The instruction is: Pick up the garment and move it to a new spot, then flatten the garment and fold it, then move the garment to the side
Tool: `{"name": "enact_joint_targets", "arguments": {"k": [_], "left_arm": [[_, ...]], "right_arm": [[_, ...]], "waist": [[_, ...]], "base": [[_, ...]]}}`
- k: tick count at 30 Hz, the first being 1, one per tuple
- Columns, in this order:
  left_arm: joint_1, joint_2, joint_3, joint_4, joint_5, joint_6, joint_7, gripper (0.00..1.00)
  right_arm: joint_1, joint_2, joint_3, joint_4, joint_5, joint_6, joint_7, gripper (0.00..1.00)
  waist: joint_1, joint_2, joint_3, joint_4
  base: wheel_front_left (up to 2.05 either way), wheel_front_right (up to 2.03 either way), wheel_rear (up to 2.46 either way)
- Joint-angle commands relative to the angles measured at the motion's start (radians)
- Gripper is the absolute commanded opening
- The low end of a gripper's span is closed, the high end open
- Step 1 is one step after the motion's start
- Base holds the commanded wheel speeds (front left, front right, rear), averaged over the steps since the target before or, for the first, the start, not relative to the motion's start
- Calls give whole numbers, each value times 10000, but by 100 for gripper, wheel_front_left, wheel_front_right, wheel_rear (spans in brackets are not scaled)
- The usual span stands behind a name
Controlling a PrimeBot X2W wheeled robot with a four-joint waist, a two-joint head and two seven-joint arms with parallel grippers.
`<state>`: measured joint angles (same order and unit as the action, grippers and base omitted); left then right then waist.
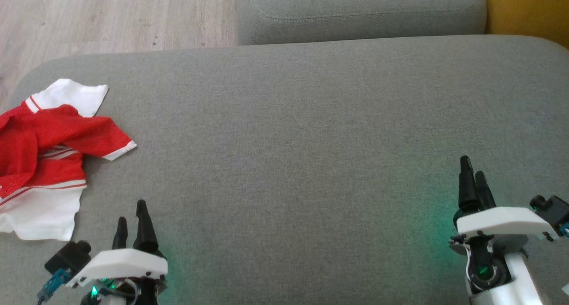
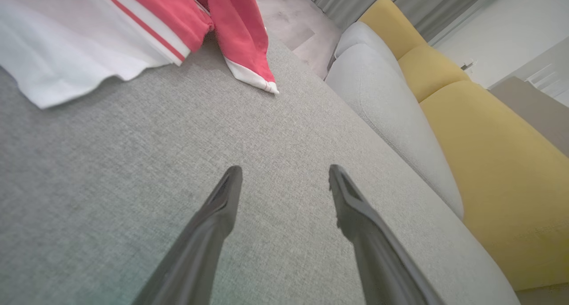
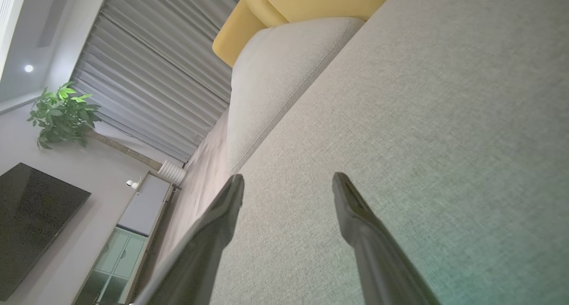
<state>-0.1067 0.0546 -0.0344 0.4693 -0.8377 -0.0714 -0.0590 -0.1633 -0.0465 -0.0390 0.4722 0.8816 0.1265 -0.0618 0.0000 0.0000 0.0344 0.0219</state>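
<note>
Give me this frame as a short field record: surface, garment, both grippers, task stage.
surface: grey woven fabric cushion
garment: crumpled red and white sports shirt, lying at the cushion's left end
left gripper: open, empty, above bare cushion, close to the shirt, not touching
right gripper: open, empty, far right of the shirt
background: wooden floor, yellow sofa cushion
stage: garment not yet picked up

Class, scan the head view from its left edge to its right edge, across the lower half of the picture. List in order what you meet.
red and white garment → left end effector → bare stretch of the grey seat cushion → right end effector
</note>
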Motion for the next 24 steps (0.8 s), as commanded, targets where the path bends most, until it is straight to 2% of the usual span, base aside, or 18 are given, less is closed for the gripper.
{"name": "enact_joint_targets", "arguments": {"k": [1, 24], "left_arm": [[-557, 218, 61, -198, 393, 35, -166, 100], [-889, 451, -533, 318, 3281, 385, -851, 100]], "right_arm": [[-602, -110, 184, -216, -384, 24, -151, 100], [-889, -76, 511, 420, -3301, 31, -830, 100]], "waist": [[0, 0, 17, 9], [0, 0, 43, 103]], "base": [[0, 0, 0], [0, 0, 0]]}}
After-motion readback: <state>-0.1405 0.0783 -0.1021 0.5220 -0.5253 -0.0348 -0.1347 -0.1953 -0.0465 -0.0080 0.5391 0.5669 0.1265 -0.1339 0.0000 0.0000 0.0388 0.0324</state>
